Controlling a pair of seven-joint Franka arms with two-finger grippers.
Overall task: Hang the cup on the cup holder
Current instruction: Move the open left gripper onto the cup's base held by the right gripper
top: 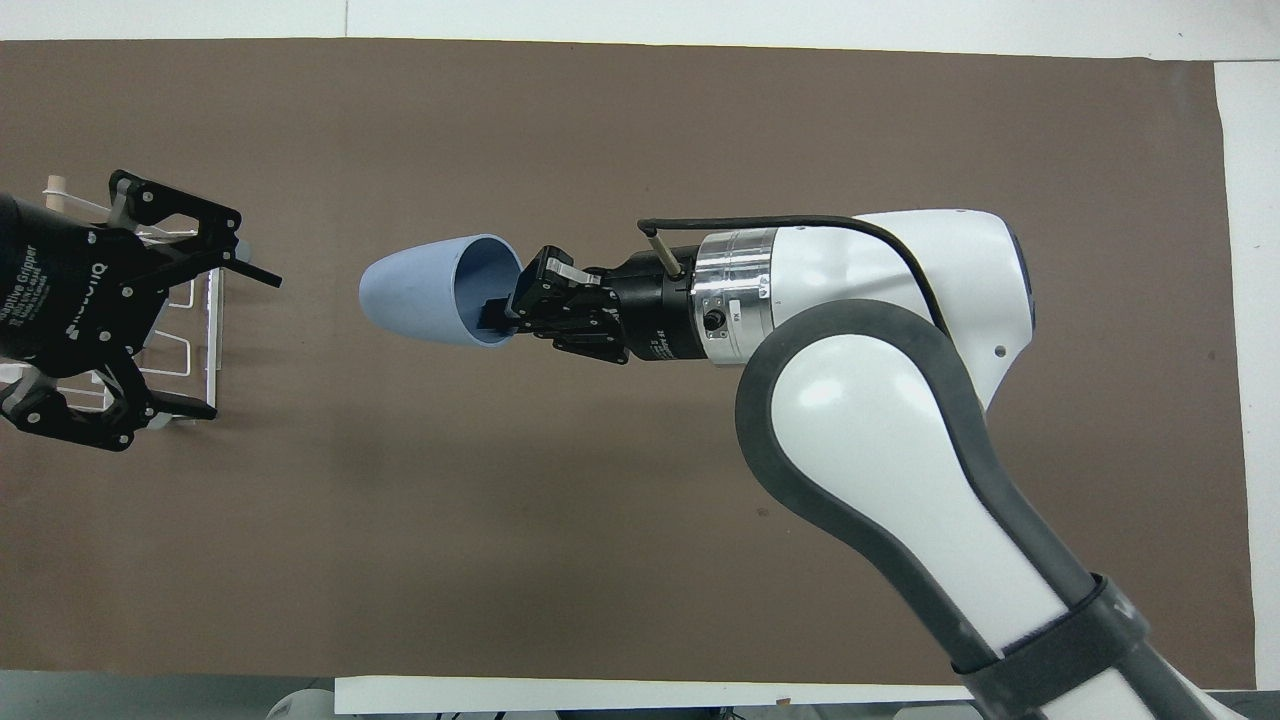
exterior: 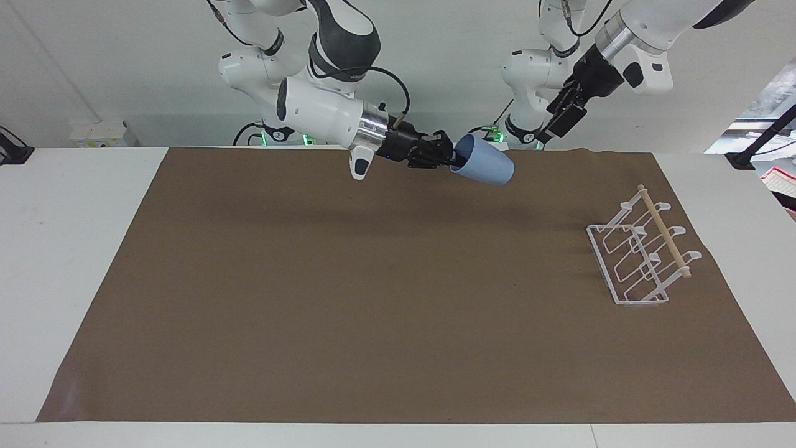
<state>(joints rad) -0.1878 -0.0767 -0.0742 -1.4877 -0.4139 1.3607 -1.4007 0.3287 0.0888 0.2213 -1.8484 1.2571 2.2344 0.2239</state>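
The light-blue cup (exterior: 485,167) (top: 420,300) hangs on its side in the air, base pointing toward the left arm's end of the table. My right gripper (exterior: 453,158) (top: 500,315) is shut on its rim, one finger inside the mouth. My left gripper (exterior: 547,134) (top: 235,345) is raised and open, holding nothing, with its fingers aimed at the cup and a gap between them. The white wire cup holder (exterior: 640,255) (top: 212,330) with its wooden dowel stands on the mat at the left arm's end. In the overhead view the left gripper covers much of it.
A brown mat (exterior: 373,298) covers most of the white table (exterior: 68,249). A black clamp (exterior: 12,152) sits at the right arm's end of the table, close to the robots.
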